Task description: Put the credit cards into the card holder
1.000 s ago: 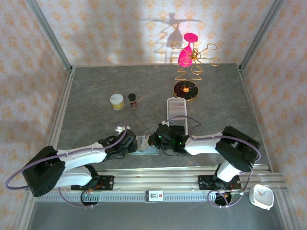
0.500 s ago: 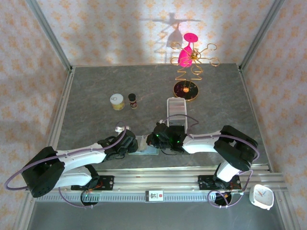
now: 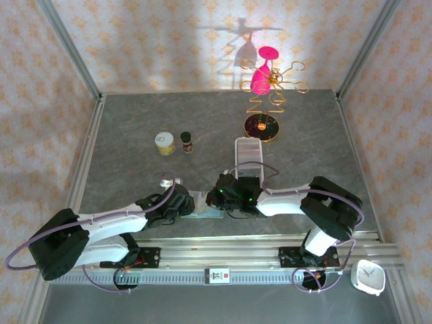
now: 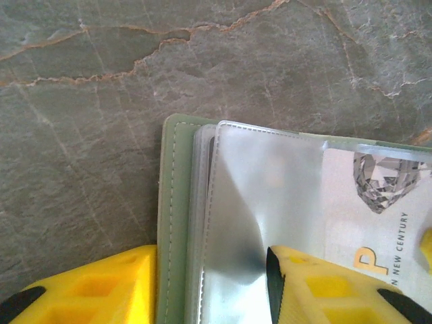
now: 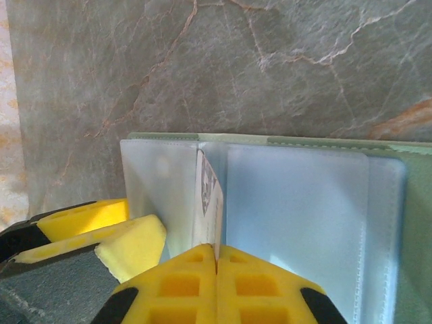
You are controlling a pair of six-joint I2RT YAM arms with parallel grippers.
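- at the near edge of the table [image 3: 135, 121] we see the wallet [image 3: 206, 213] lying open, flat on the stone, an arm reaching in from each side.
- the left gripper [image 4: 210, 270] has its yellow fingers apart: one sits just beside the wallet's green edge, the other over the clear sleeves [image 5: 297, 216].
- the right gripper [image 5: 216, 260] has its fingers pressed together, clamped on a card [image 4: 358, 209] that stands on edge at the sleeves.
- from the left wrist we see the card's pale face, with a diamond print and lettering, just beside the sleeve's edge.
- farther back, well apart from the wallet, we see a white tray [image 3: 248, 150], a yellow jar [image 3: 164, 142], a small dark bottle [image 3: 186, 141] and a gold wire stand [image 3: 262, 126].
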